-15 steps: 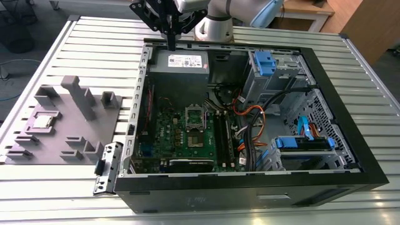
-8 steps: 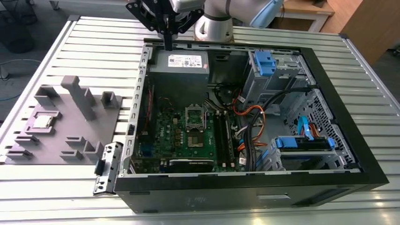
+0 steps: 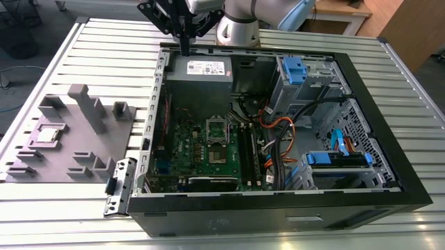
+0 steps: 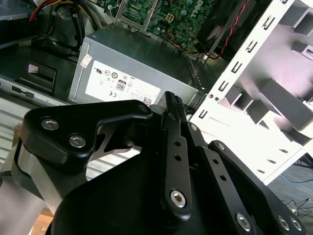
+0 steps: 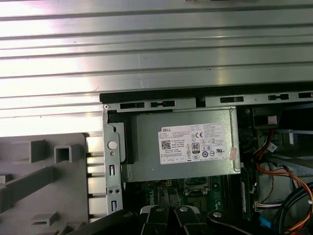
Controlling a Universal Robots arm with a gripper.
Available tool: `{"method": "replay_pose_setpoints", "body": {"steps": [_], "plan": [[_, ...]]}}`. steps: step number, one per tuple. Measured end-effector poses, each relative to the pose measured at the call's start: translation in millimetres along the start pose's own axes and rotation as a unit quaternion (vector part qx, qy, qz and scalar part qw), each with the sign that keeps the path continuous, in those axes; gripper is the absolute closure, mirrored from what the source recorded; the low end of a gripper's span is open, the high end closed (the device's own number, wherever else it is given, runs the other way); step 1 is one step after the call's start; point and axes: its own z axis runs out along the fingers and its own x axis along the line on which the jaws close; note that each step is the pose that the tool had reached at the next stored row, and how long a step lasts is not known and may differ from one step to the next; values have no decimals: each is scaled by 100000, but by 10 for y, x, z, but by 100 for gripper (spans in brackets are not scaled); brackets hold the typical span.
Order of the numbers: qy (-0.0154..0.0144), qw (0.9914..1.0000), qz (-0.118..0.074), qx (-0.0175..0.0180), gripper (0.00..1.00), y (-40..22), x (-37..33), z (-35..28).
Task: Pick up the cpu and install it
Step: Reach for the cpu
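The cpu (image 3: 47,135), a small silvery square chip, lies in a recess of the grey fixture (image 3: 70,140) on the exterior view's left, outside the computer case. My gripper (image 3: 185,50) hangs at the back of the open case, over the grey power supply (image 3: 201,68) and far from the cpu. Its black fingers (image 4: 171,105) are pressed together with nothing seen between them. The metal-framed socket (image 3: 218,130) sits in the middle of the green motherboard (image 3: 201,151). The power supply (image 5: 186,142) also lies below the gripper in the first wrist view.
The black computer case (image 3: 278,208) lies open on a slatted metal table (image 3: 104,47). Blue drive brackets (image 3: 337,158) and orange cables (image 3: 278,127) fill the case's side on the exterior view's right. The grey fixture has upright posts (image 3: 90,107). A loose metal bracket (image 3: 118,185) lies beside the case.
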Motion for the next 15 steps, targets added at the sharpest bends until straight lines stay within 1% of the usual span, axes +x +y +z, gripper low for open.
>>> {"method": "replay_pose_setpoints", "body": {"steps": [8, 11, 15], "plan": [[-3, 100000, 13, -4, 89, -1, 8, 0], [-1, 100000, 5, -12, 89, -2, 29, -1], [-12, 100000, 2, -17, 89, -6, 78, -2]]}}
